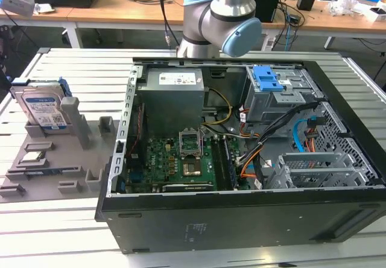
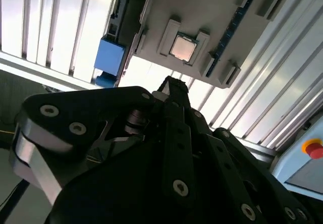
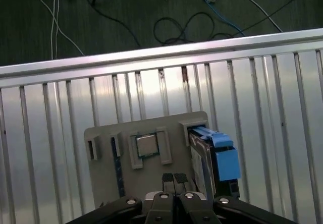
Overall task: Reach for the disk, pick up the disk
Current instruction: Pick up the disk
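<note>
On the slatted metal table point(image 1: 48, 232), at nine o'clock from the open computer case point(image 1: 241, 159) in the exterior view, the disk point(image 1: 41, 108) stands on edge in a grey plastic tray point(image 1: 60, 159). It is flat silver metal with a blue frame. The gripper point(image 3: 173, 178), fingers pressed together, hovers near it without touching.

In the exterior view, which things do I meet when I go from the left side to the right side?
The disk → the grey power supply inside the open computer case → the blue latch piece.
</note>
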Robot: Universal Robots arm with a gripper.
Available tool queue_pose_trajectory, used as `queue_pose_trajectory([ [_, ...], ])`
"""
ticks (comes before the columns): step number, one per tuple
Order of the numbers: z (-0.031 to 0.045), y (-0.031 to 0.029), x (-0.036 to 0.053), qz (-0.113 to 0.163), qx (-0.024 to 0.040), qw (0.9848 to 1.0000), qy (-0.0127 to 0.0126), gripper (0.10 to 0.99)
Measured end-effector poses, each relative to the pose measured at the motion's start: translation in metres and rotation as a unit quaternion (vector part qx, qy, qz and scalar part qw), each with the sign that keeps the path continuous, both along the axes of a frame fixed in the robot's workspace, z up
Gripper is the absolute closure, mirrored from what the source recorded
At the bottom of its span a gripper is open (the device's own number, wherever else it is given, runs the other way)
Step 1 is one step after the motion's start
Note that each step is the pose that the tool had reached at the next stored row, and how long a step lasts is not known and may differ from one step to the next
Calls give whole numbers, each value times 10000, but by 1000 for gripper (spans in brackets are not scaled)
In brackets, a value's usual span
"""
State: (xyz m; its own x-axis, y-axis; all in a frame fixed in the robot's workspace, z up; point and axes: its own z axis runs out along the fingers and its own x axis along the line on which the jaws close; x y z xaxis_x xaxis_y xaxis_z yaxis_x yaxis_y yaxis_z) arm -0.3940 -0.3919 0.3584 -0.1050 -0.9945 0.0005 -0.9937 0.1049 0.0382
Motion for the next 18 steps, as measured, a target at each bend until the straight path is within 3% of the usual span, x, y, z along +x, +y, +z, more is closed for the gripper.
queue_pose_trajectory([
  [3, 0, 0, 0, 170, 0, 9999, 0, 980],
  [7, 0, 0, 0, 541, 0, 9985, 0, 980],
  [16, 0, 0, 0, 1177, 0, 9930, 0, 980],
  [18, 0, 0, 0, 1334, 0, 9911, 0, 980],
])
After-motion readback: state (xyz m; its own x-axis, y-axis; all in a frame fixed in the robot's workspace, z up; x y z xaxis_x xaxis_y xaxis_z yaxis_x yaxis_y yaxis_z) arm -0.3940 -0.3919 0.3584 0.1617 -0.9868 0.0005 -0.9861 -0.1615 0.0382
